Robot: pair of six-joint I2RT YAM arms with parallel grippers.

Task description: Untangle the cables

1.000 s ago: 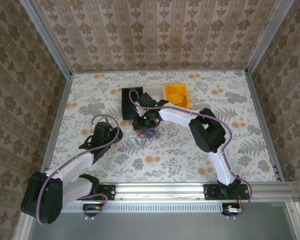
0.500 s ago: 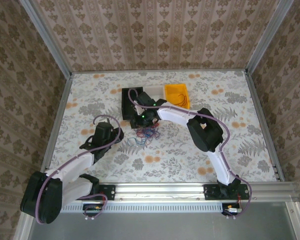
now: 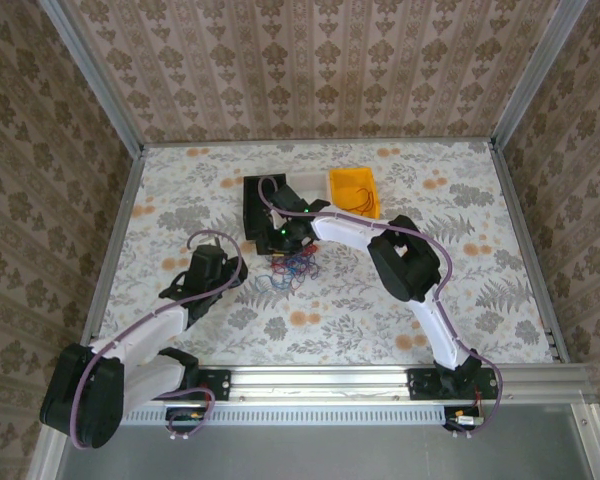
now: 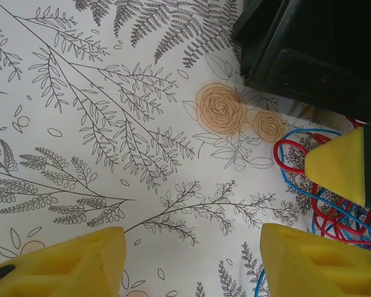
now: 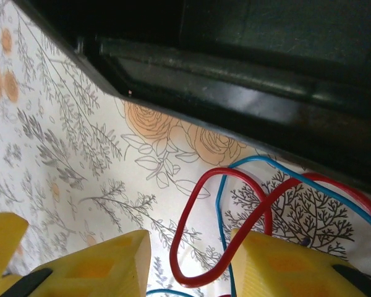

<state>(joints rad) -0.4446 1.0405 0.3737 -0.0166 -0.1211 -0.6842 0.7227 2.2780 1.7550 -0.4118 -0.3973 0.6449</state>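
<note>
Top external view: a tangle of thin red, blue and dark purple cables (image 3: pixel 292 266) lies on the floral-printed tablecloth (image 3: pixel 460 290) near the table's middle, just nearer than the open black plastic bin (image 3: pixel 252 210). A yellow plastic bin (image 3: pixel 353 190) sits further right along the far side. The right arm reaches across from the right so that the right gripper (image 5: pixel 188 266) hangs over the far edge of the tangle, right by the black bin's near wall. In the right wrist view its yellow fingers stand moderately apart, not clamped. A loop of red cable (image 5: pixel 235 169) lies on the cloth in the gap between them and runs under or against the right-hand finger; I cannot tell whether it touches. A blue cable (image 5: pixel 260 158) arcs beside the loop, close under the bin's rim. The left gripper (image 4: pixel 191 266) sits to the left of the tangle, low over the cloth, with its fingers spread wide and little but printed fabric between them. In the left wrist view most of the cables lie off to the right of that gap, but a blue strand runs under or beside the right-hand finger, and one yellow fingertip (image 4: pixel 340 164) of the right gripper pokes in above them.
</note>
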